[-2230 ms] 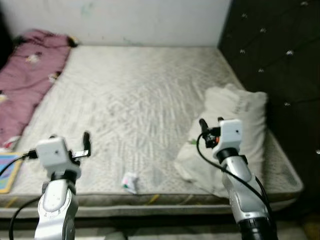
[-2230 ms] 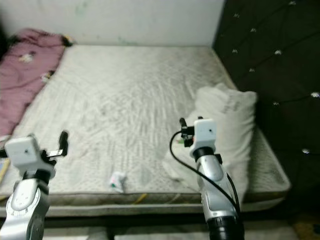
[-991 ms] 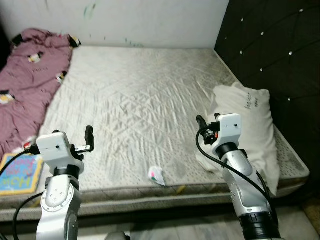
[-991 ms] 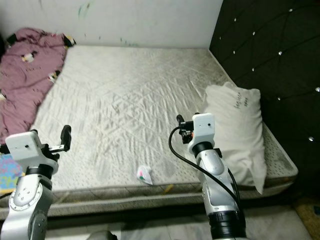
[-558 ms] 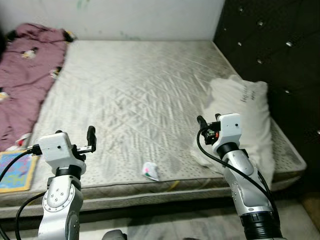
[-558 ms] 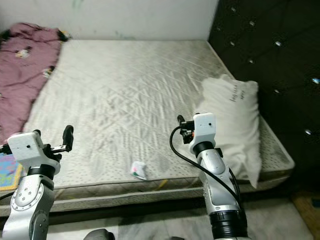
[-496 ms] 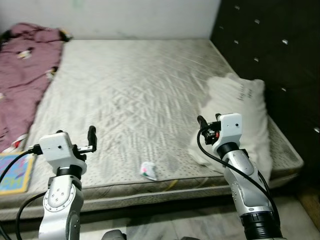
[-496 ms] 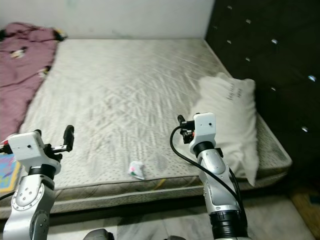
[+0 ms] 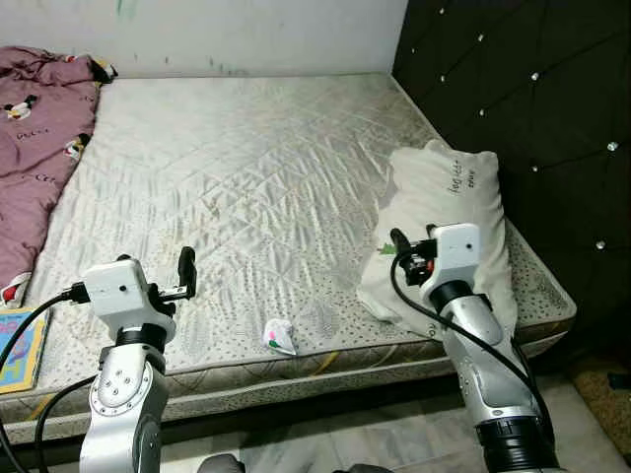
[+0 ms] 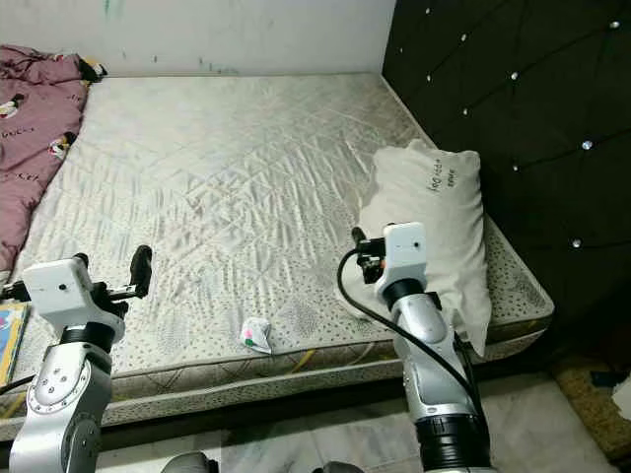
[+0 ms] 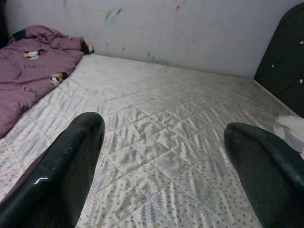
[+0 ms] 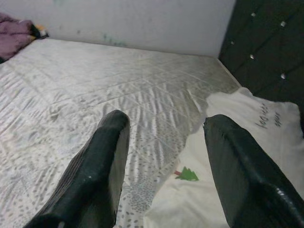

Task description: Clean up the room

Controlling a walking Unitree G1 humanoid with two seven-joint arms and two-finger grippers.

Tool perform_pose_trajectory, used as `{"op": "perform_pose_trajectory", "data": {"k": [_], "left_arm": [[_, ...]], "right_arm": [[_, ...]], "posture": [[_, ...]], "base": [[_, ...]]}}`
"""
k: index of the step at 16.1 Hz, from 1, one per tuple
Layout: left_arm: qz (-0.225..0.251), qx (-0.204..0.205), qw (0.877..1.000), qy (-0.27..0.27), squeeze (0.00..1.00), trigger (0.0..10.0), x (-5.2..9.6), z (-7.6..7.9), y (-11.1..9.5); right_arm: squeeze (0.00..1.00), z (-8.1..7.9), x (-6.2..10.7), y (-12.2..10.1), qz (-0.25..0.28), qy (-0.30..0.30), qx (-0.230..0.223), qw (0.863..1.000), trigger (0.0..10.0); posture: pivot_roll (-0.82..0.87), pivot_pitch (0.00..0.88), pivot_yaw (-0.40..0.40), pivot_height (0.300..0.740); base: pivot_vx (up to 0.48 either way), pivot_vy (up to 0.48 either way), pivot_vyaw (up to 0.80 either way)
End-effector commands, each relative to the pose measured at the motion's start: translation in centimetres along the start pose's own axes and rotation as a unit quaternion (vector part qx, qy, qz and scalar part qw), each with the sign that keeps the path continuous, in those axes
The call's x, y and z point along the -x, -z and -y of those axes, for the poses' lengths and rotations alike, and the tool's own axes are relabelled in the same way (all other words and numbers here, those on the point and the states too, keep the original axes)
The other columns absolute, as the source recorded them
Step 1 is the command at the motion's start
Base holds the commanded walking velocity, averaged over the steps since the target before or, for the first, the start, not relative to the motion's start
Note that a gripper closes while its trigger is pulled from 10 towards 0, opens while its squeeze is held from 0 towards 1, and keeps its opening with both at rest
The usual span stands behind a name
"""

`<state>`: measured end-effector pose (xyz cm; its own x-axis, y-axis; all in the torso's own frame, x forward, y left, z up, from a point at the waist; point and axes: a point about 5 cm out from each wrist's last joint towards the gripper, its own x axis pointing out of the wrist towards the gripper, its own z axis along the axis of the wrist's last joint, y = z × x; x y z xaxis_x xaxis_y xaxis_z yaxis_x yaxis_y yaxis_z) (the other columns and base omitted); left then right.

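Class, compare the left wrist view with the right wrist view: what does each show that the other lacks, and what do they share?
Left wrist view: the open left gripper, cartoon prints on the blanket, and a red mark on the wall.
Right wrist view: the open right gripper and the green tree print on the pillow.
Shared: mattress, wall, headboard, blanket, pillow.

Silver arms [image 9: 485, 367], black cables [image 9: 419, 307]
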<state>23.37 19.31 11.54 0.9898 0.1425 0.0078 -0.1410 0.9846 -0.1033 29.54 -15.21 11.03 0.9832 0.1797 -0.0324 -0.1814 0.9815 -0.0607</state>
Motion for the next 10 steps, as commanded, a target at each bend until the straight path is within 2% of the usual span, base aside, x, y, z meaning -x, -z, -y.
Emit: {"op": "perform_pose_trajectory", "data": {"k": [1, 3, 6, 10], "left_arm": [[0.004, -0.001, 1.000, 0.002, 0.00, 10.0, 0.13, -0.03, -0.23], [0.004, 0.000, 1.000, 0.004, 0.00, 10.0, 0.13, 0.04, -0.23], [0.005, 0.002, 1.000, 0.005, 0.00, 10.0, 0.13, 0.11, -0.26], [0.004, 0.004, 1.000, 0.007, 0.00, 10.0, 0.08, 0.13, -0.20]], "right_arm": [[0.00, 0.08, -0.12, -0.64, 0.012, -0.004, 0.013, 1.000, 10.0], [0.00, 0.12, -0.12, -0.63, 0.011, -0.003, 0.013, 1.000, 10.0], [0.00, 0.18, -0.15, -0.67, 0.011, -0.004, 0.012, 1.000, 10.0], [0.00, 0.26, -0.20, -0.64, 0.009, -0.001, 0.009, 1.000, 10.0]], "posture": [[0.08, 0.000, -0.057, 0.740], [0.08, 0.000, -0.058, 0.740], [0.08, 0.000, -0.058, 0.740], [0.08, 0.000, -0.059, 0.740]], "base": [[0.000, 0.000, 0.00], [0.000, 0.000, 0.56], [0.286, 0.000, 0.69], [0.309, 0.000, 0.00]]}}
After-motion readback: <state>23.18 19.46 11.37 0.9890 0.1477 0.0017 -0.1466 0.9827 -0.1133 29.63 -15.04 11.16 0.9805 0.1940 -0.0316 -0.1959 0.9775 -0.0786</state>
